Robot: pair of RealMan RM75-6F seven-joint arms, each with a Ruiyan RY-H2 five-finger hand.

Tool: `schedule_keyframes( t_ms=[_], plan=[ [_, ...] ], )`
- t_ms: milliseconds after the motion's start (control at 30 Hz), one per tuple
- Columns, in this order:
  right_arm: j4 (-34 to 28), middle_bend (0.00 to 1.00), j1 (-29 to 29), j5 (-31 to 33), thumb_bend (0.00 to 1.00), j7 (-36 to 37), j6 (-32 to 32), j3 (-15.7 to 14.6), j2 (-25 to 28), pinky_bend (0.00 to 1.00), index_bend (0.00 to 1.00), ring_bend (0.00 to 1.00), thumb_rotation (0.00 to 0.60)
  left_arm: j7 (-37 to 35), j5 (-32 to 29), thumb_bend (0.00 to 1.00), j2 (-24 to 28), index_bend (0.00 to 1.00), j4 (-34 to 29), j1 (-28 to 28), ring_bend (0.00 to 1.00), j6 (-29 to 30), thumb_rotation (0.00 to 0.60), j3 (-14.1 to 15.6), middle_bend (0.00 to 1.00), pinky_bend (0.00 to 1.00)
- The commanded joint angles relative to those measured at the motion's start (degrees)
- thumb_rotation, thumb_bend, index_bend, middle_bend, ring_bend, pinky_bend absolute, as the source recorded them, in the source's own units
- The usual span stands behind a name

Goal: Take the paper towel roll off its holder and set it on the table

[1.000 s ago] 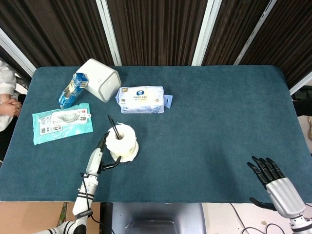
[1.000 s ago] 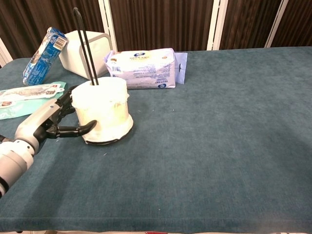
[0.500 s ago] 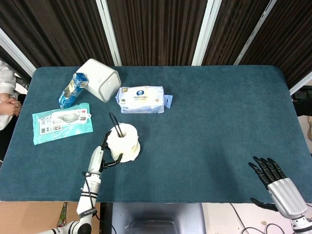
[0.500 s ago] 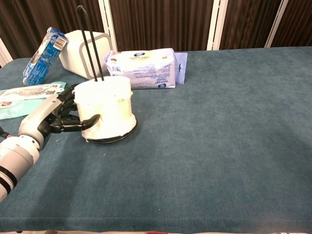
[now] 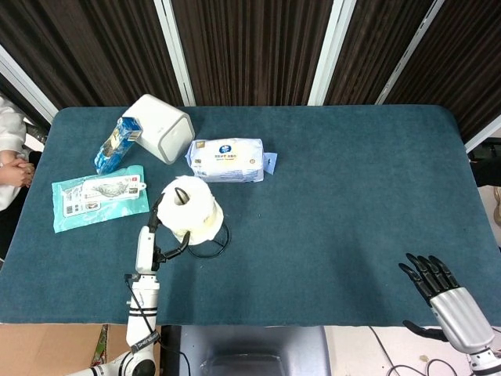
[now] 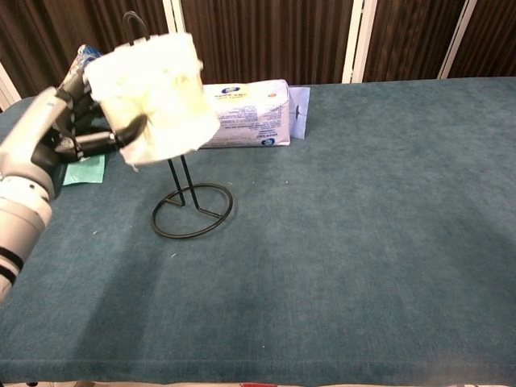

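White paper towel roll (image 6: 151,95) now rides high on the thin black wire holder (image 6: 189,201), where half a second ago it sat low against the round base ring. In the chest view only the tip of the holder's loop shows above the roll, so I judge the core is nearly clear of the wire, though not yet free. The left hand (image 6: 60,121) wraps the roll's side, fingers curled around it. The bare ring rests on the teal felt desk (image 6: 363,201). What remains is a little more lift, then setting the roll down. The right hand (image 5: 442,290) waits near the desk's front edge, fingers spread, holding nothing.
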Motion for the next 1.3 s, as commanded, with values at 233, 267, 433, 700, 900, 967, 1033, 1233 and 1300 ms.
schedule_keyframes(
  t_ms=[233, 267, 433, 700, 900, 967, 1033, 1233, 1300],
  plan=[
    [-0.1, 0.0, -0.1, -0.2, 0.0, -0.4, 0.1, -0.1, 0.0, 0.0, 0.0, 0.0, 0.6, 5.9, 1.8, 0.78, 4.3, 0.85, -10.0, -1.9, 0.85, 3.2, 0.6, -5.5, 0.82, 0.87],
    [-0.1, 0.0, -0.1, -0.2, 0.0, -0.4, 0.0, -0.1, 0.0, 0.0, 0.0, 0.0, 0.6, 6.6, 1.7, 0.78, 4.7, 0.85, -11.2, -2.1, 0.85, 3.4, 0.6, -6.2, 0.82, 0.87],
    [-0.2, 0.0, -0.2, -0.4, 0.0, -0.5, 0.3, -0.1, 0.1, 0.0, 0.0, 0.0, 0.6, 9.1, 1.0, 0.78, 6.8, 0.85, -15.5, -3.5, 0.85, 3.0, 0.6, -8.7, 0.82, 0.87],
    [0.2, 0.0, -0.2, -0.3, 0.0, 0.8, 0.7, 0.0, 0.3, 0.0, 0.0, 0.0, 0.6, 11.2, -4.3, 0.75, 11.1, 0.85, -21.4, -4.5, 0.85, 2.3, 0.6, -14.9, 0.82, 0.87],
    [0.1, 0.0, -0.1, -0.2, 0.0, 0.6, 0.4, 0.0, 0.3, 0.0, 0.0, 0.0, 0.6, 10.1, -6.7, 0.73, 13.8, 0.85, -19.9, -3.9, 0.85, 1.6, 0.6, -16.2, 0.81, 0.87],
    [0.0, 0.0, -0.1, -0.3, 0.0, 0.5, 0.3, 0.0, 0.3, 0.0, 0.0, 0.0, 0.6, 9.7, -6.8, 0.71, 14.5, 0.85, -18.0, -3.6, 0.85, 1.5, 0.6, -15.7, 0.81, 0.87],
    [-0.1, 0.0, -0.1, -0.5, 0.0, 0.7, 0.4, -0.2, 0.3, 0.0, 0.0, 0.0, 0.6, 7.9, -6.9, 0.69, 14.9, 0.85, -11.8, -1.7, 0.85, 1.0, 0.6, -12.3, 0.81, 0.87],
    [-0.3, 0.0, -0.2, -0.9, 0.0, 0.3, 0.3, -0.4, 0.1, 0.0, 0.0, 0.0, 0.6, -4.4, -1.5, 0.69, 11.3, 0.85, 5.9, 1.7, 0.85, 1.6, 0.6, -2.0, 0.81, 0.87],
    [-0.4, 0.0, -0.2, -0.7, 0.0, 0.2, 0.3, -0.3, 0.1, 0.0, 0.0, 0.0, 0.6, -6.7, 0.0, 0.69, 9.4, 0.85, 11.0, 2.2, 0.85, 2.4, 0.6, 0.3, 0.81, 0.87]
  ],
)
